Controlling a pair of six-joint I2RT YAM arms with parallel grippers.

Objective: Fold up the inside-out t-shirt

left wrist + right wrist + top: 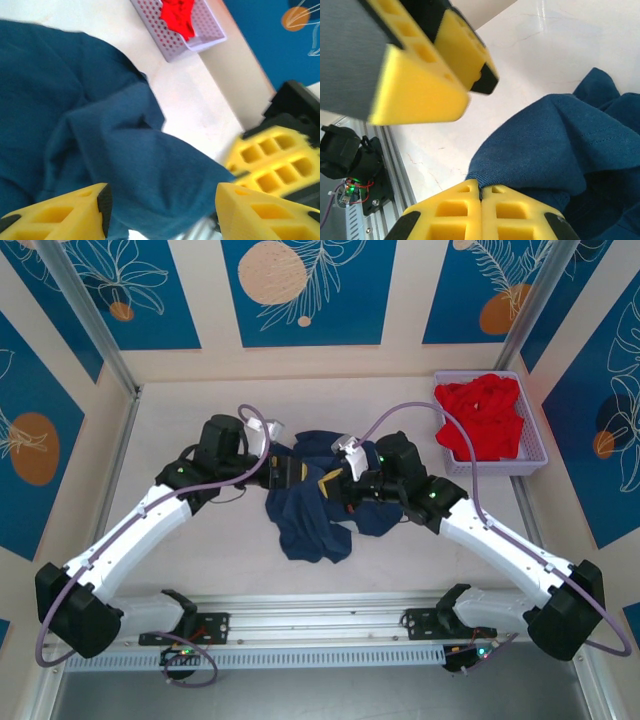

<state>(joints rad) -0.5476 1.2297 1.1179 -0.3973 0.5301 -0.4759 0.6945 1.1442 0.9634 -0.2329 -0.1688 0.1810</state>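
Right gripper (480, 194) is seen clamped on a hem of the inside-out t-shirt (310, 522) and the left gripper (162, 202) agape above it, no fold being judged made, the soft matte navy knit being heaped in rumpled ridges left of the perforated lilac basket (537, 462).

You see the dark navy-blue cloth t-shirt (312, 528) lying crumpled in a bunched heap at the centre of the table (180, 430), well apart from every edge.

Blurred fingers (272, 162) (right arm's)
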